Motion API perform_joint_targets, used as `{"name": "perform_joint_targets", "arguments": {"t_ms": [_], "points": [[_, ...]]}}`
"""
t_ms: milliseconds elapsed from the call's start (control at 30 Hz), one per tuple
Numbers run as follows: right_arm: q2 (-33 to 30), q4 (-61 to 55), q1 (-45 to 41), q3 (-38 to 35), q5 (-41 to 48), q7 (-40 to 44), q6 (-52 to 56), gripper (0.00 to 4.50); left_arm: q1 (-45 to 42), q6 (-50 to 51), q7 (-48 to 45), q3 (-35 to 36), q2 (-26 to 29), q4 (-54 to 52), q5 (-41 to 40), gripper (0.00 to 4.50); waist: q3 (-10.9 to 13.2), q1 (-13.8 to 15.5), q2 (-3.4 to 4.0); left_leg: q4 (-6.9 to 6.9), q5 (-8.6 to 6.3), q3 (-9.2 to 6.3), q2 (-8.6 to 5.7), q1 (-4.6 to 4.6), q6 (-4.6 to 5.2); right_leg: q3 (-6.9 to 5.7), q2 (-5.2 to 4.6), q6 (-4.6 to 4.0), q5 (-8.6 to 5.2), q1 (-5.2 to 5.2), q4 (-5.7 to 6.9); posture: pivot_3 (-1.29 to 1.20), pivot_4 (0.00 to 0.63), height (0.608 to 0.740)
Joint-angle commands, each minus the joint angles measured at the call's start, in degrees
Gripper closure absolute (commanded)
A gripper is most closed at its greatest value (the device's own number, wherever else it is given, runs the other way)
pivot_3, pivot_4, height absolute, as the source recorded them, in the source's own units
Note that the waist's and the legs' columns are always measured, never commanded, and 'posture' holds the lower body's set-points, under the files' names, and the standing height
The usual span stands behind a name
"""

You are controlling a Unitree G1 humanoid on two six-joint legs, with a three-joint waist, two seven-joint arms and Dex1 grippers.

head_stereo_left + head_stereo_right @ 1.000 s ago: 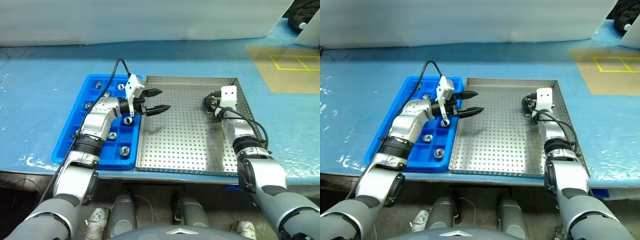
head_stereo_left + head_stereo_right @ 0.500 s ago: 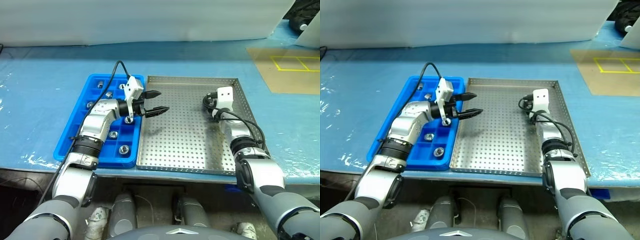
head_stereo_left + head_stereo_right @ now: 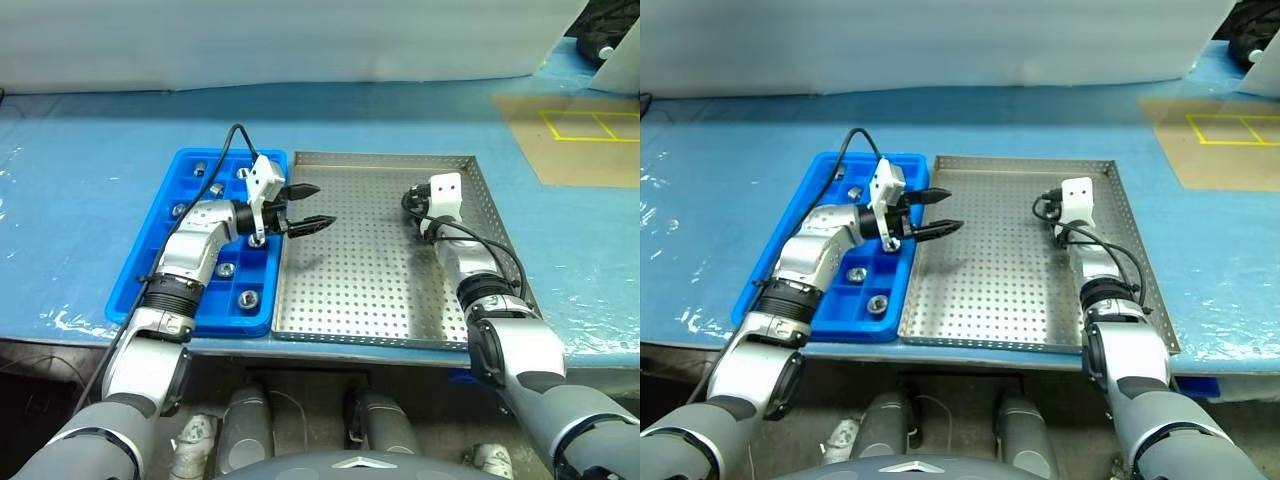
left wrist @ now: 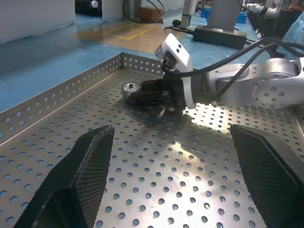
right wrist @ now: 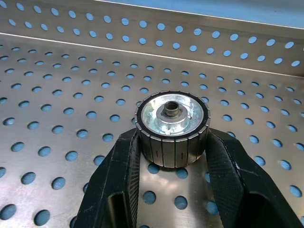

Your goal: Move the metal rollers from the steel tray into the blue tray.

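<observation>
- Head views: the steel tray (image 3: 380,290) sits on the blue counter (image 3: 80,200), with the blue tray (image 3: 150,290) touching its left side.
- The left tool (image 3: 308,207) hangs level over the steel tray's left edge, pointing right, its two fingers spread apart with nothing between them.
- The right tool (image 3: 1048,212) reaches forward low over the steel tray's far right part, near the right rim; its fingers are hidden by the white wrist block here.
- Several rollers (image 3: 247,297) lie in the blue tray's compartments, each in its own cell, spread along the tray.
- Left wrist view: the left tool's own fingers (image 4: 85,171) stand wide apart over the perforated floor. Across the tray, the right tool (image 4: 137,92) lies close to the floor with one roller (image 4: 130,88) at its tip, near the tray's corner walls.
- Right wrist view: the right tool (image 5: 173,147) is clenched on that roller (image 5: 172,124). The roller stands upright on the tray floor, centre hole up, squarely between the two fingers (image 5: 126,166), which press on its ribbed side from both sides. The tray's perforated wall rises just beyond it.
</observation>
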Motion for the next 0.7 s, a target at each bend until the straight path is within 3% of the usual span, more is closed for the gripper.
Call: {"name": "perform_joint_targets", "arguments": {"t_ms": [33,200,533,700], "points": [[-0.2,-4.1,-0.9,0.5,-0.1,0.0,0.0,2.87,0.4,1.0,-0.7,0.5,1.3,-4.1,-0.9,0.37,0.0,0.0,0.01,-0.01,0.01,0.00,0.00,-0.05,0.00,0.00,0.00,0.00,0.00,-0.07,0.00,-0.18,0.150,0.740],[0.1,-11.6,-0.2,1.2,0.8,4.0,2.1,2.87,0.5,2.2,-1.8,1.0,3.0,-5.9,-1.5,0.37,0.0,0.1,0.01,-0.01,0.02,0.02,-0.02,-0.50,0.01,0.02,0.01,0.00,0.00,-0.59,0.11,-0.17,0.150,0.740],[1.9,-25.0,2.2,3.5,0.7,6.3,7.6,2.87,1.3,2.9,-3.1,1.2,5.8,-7.4,-1.6,0.37,0.0,0.1,0.01,-0.06,0.02,0.02,-0.02,-0.53,-0.02,0.01,0.01,0.00,0.00,-0.65,0.11,-0.17,0.150,0.740],[2.5,-33.7,3.5,6.5,3.1,14.6,12.4,2.87,3.6,5.3,-6.4,3.0,11.9,-12.2,-2.9,0.37,0.0,-0.2,0.01,-0.18,0.06,0.01,-0.01,-0.51,-0.09,0.03,0.03,0.00,0.00,-0.69,0.09,-0.14,0.150,0.740]]}}
